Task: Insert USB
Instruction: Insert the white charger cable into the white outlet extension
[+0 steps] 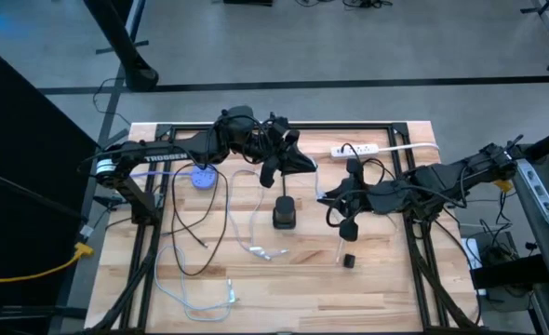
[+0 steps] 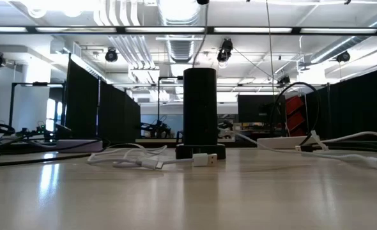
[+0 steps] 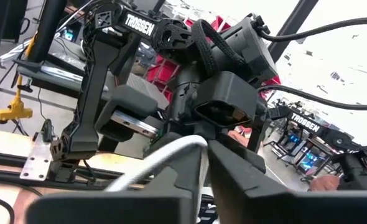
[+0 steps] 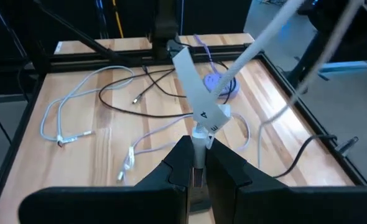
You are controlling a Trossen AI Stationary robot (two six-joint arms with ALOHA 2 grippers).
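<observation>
A white USB cable [image 4: 246, 53] with a paper tag marked "4" [image 4: 199, 93] runs between my two grippers above the table's middle. My right gripper [image 4: 198, 146] [image 1: 328, 197] is shut on the cable's plug end. My left gripper [image 3: 205, 146] [image 1: 298, 163] is shut on the same cable farther along. A black upright charging block [image 1: 284, 216] [image 2: 200, 112] stands on its base on the table, just near-left of the right gripper. Neither gripper shows in the low view. My left gripper pinches the white cable [image 3: 171, 152] between its two fingers, and the cable leaves the fingers sideways. The stretch it holds is lifted clear of the table. My right gripper pinches the white plug end [image 4: 198, 134] just below the tag, between its two fingertips. The fingers lie along the plug. The cable rises from it, slanting away toward the left gripper, clear of the table.
A second white cable with a USB plug [image 1: 261, 244] [image 2: 204, 160] lies in front of the block. A black cable [image 1: 209, 233], a pale cable [image 1: 200, 298], a blue round object [image 1: 203, 177], a small black piece [image 1: 349, 261] and a white power strip [image 1: 358, 149] also lie on the table.
</observation>
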